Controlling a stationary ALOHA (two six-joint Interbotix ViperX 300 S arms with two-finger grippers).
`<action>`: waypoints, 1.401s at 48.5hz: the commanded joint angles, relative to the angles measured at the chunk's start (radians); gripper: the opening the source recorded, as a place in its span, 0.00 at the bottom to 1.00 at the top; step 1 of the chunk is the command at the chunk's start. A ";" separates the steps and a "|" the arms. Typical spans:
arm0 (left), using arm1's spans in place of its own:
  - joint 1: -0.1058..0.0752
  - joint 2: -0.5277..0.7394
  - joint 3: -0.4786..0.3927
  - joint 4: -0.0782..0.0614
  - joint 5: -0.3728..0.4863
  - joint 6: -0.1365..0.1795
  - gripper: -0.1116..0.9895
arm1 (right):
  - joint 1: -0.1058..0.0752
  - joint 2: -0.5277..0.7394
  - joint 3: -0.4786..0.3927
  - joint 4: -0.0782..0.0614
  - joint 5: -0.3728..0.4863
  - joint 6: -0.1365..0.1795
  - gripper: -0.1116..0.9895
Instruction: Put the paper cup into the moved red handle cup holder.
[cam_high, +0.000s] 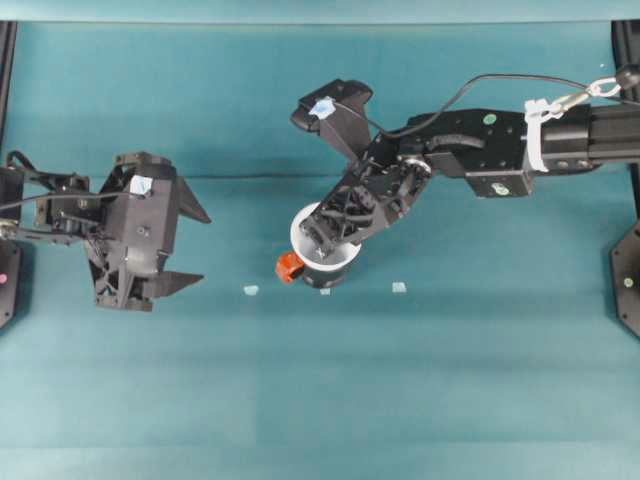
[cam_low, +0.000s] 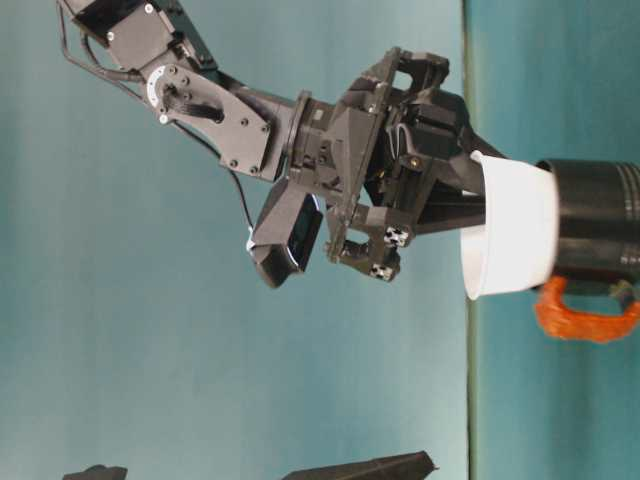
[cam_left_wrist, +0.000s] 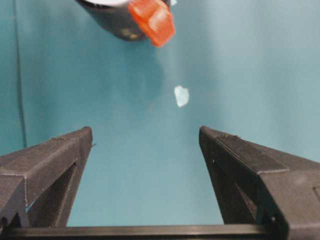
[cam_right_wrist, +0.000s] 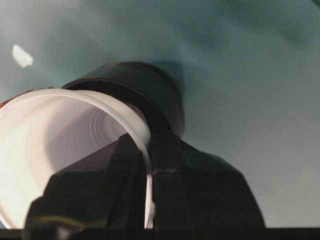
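Paper cup (cam_low: 510, 230) is partly seated in the red handle cup holder (cam_low: 597, 232), its base inside, its rim and upper wall standing proud and apparently slightly tilted. Right gripper (cam_right_wrist: 149, 165) pinches the cup wall at the rim, one finger inside, one outside. Recommended: press straight down along the holder's axis until seated, then release without dragging the rim sideways. Left gripper (cam_left_wrist: 145, 145) hovers with jaws apart, well clear, its camera looking toward the holder's handle (cam_left_wrist: 152, 21).
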 joint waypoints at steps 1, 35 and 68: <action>0.002 -0.003 -0.011 0.002 -0.008 0.003 0.96 | 0.015 -0.005 -0.017 -0.002 -0.006 0.003 0.01; 0.002 -0.002 0.003 0.002 -0.006 0.000 0.96 | 0.032 -0.006 -0.077 0.005 -0.002 0.006 0.37; 0.012 -0.003 0.006 0.002 -0.008 0.009 0.96 | 0.040 -0.069 -0.250 -0.104 0.104 0.002 0.89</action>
